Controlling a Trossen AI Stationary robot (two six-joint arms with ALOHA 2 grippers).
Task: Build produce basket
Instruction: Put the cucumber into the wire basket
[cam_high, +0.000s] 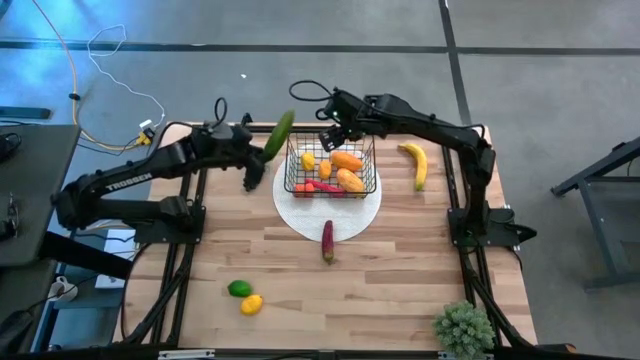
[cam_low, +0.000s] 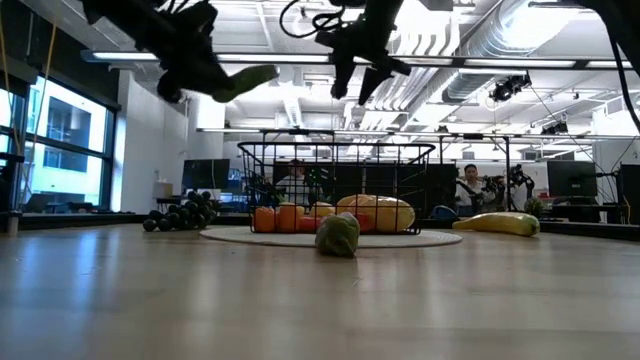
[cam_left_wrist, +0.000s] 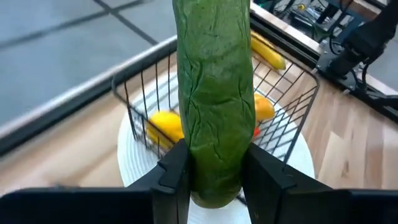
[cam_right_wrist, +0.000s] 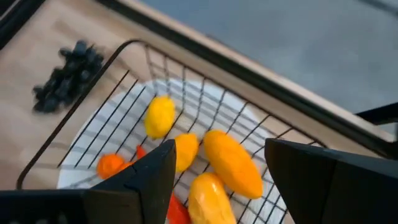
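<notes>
Near edge: plant (cam_high: 463, 328) at the right corner, lime (cam_high: 239, 288) and lemon (cam_high: 251, 304) left, bare wood between. Purple piece (cam_high: 327, 240) lies at the white disc's (cam_high: 300, 216) near rim. Basket (cam_high: 304, 188) sits on the disc, several produce pieces inside. Banana (cam_high: 417, 164) well right of it. Left gripper (cam_left_wrist: 213, 180) clamps a cucumber (cam_left_wrist: 214, 93), raised at the basket's left rim. Right gripper (cam_right_wrist: 217, 168) fingers spread, empty, over its far rim.

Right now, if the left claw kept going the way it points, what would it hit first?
Probably the basket: the left claw holding the cucumber points toward it, though the depth is unclear.
</notes>
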